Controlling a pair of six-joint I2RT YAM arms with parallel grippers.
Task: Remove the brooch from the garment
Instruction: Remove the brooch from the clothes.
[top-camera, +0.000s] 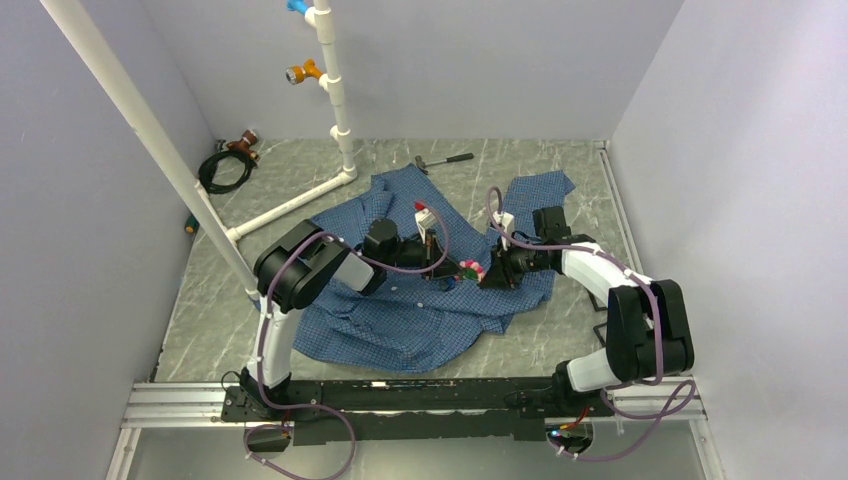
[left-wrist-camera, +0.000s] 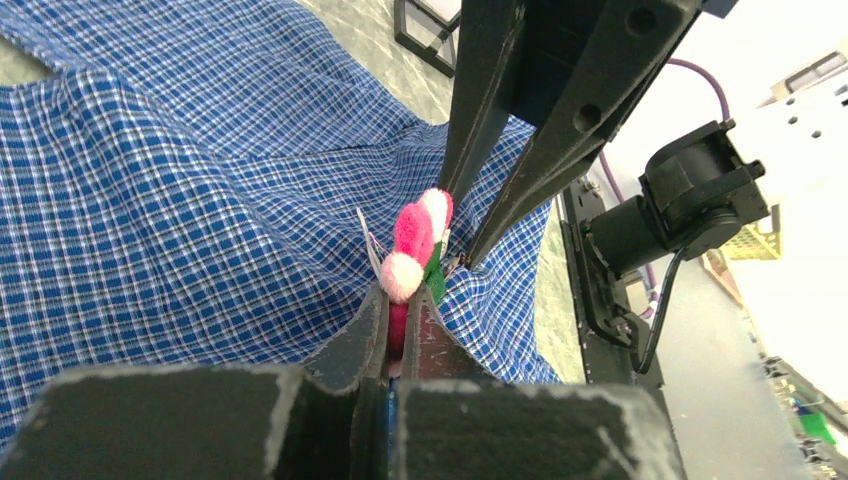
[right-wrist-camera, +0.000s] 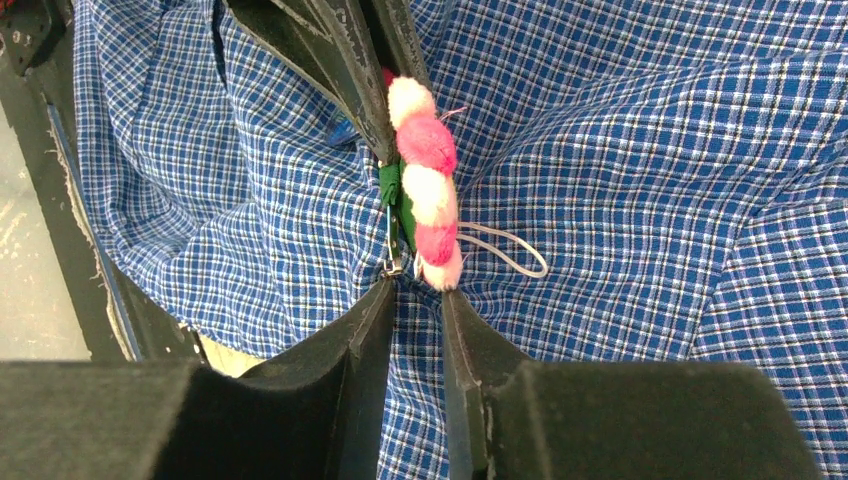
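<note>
The garment (top-camera: 420, 320), a blue checked shirt, lies crumpled on the marble table between both arms. The brooch (top-camera: 472, 269), pink and white with a green backing, stands edge-up on a raised fold of the cloth. My left gripper (left-wrist-camera: 400, 300) is shut on the brooch (left-wrist-camera: 412, 240) at its lower edge. My right gripper (right-wrist-camera: 417, 285) faces it from the opposite side. Its jaws stand slightly apart, the tips straddling the brooch's (right-wrist-camera: 428, 190) near end and its small metal clasp (right-wrist-camera: 393, 265). Only checked cloth shows in the gap between them.
A white pipe frame (top-camera: 335, 100) stands at the back left, with a black cable coil (top-camera: 225, 170) near its foot. A hammer (top-camera: 445, 160) lies behind the shirt. A black square frame (top-camera: 603, 330) sits by the right arm. Walls close in on three sides.
</note>
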